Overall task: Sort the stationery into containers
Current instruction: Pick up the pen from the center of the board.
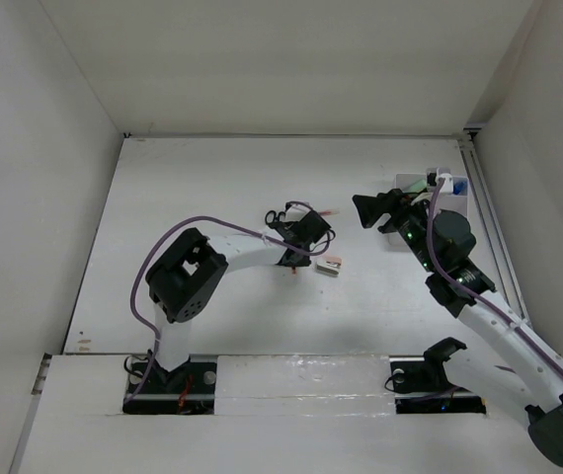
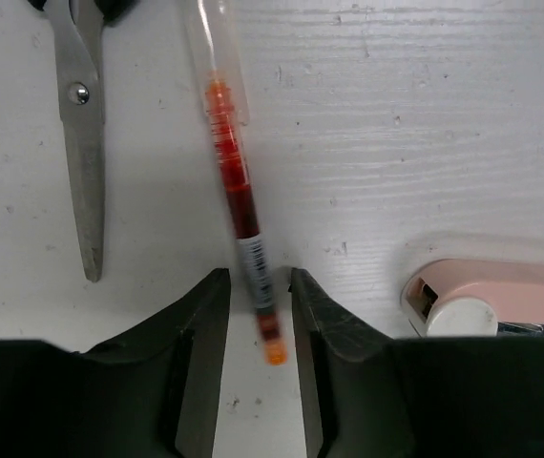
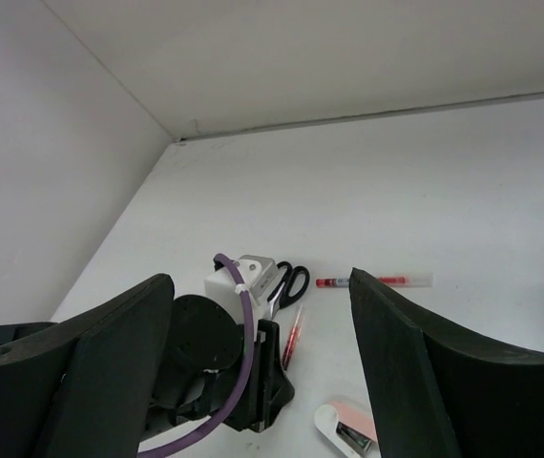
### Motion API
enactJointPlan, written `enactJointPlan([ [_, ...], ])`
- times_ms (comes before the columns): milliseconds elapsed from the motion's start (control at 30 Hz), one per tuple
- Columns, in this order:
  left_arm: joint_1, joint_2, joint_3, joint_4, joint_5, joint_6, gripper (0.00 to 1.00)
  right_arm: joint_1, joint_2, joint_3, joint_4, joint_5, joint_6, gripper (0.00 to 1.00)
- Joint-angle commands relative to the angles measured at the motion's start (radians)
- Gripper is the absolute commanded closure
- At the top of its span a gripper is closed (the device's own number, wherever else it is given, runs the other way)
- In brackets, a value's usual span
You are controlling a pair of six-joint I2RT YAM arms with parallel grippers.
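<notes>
In the left wrist view my left gripper (image 2: 259,280) is closing low over the table. A thin red pen (image 2: 237,191) lies between its fingertips and looks blurred. I see no contact with either pad. The black-handled scissors (image 2: 82,143) lie to the left and the white-pink stapler (image 2: 501,298) to the right. In the top view the left gripper (image 1: 307,235) sits mid-table between the scissors (image 1: 279,215) and the stapler (image 1: 329,264). My right gripper (image 1: 367,208) is wide open and empty, raised beside the white organizer box (image 1: 440,197). The right wrist view shows this pen (image 3: 293,336).
A second red pen (image 3: 377,281) lies on the table beyond the scissors (image 3: 294,281), and also shows in the top view (image 1: 329,212). The organizer holds a green marker (image 1: 415,185) and something blue. White walls enclose the table on three sides.
</notes>
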Motion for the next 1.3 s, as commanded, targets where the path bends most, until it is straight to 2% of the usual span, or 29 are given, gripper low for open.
enactJointPlan([
  [0,0.022,0.038,-0.001,-0.066,0.028,-0.024,0.74,0.010,-0.016,0.003,0.021,-0.009,0.009,0.20],
  [100,0.022,0.038,-0.023,-0.066,0.037,-0.015,0.82,0.010,-0.025,0.003,0.021,-0.009,0.009,0.20],
  [200,0.032,0.038,-0.056,-0.040,0.068,-0.015,0.98,0.010,-0.025,0.003,0.021,-0.009,0.009,0.20],
  [233,0.032,0.038,-0.056,-0.030,0.080,-0.001,1.00,0.010,-0.025,0.003,0.021,-0.009,0.009,0.20],
  [367,0.006,0.000,-0.093,0.032,0.103,0.025,1.00,-0.015,0.013,0.014,0.012,-0.049,0.049,0.19],
  [500,-0.076,-0.166,-0.161,0.111,-0.044,0.046,1.00,-0.104,0.062,0.025,0.003,-0.199,0.119,0.19],
  [633,-0.136,-0.379,-0.226,0.190,-0.136,0.121,1.00,-0.116,0.073,0.025,0.029,-0.251,0.169,0.17],
  [733,-0.157,-0.471,-0.280,0.266,-0.168,0.174,1.00,-0.116,0.111,0.002,0.102,-0.353,0.241,0.05],
  [800,-0.157,-0.601,-0.333,0.350,-0.123,0.226,1.00,-0.107,0.145,-0.026,0.170,-0.436,0.300,0.02],
  [900,-0.157,-0.683,-0.391,0.442,-0.075,0.270,1.00,-0.070,0.166,-0.046,0.233,-0.464,0.342,0.00],
  [1133,-0.157,-0.737,-0.369,0.428,-0.029,0.310,1.00,0.060,0.217,-0.045,0.311,-0.433,0.360,0.02],
  [1267,-0.157,-0.769,-0.378,0.447,0.025,0.319,1.00,0.089,0.278,-0.023,0.340,-0.398,0.360,0.04],
])
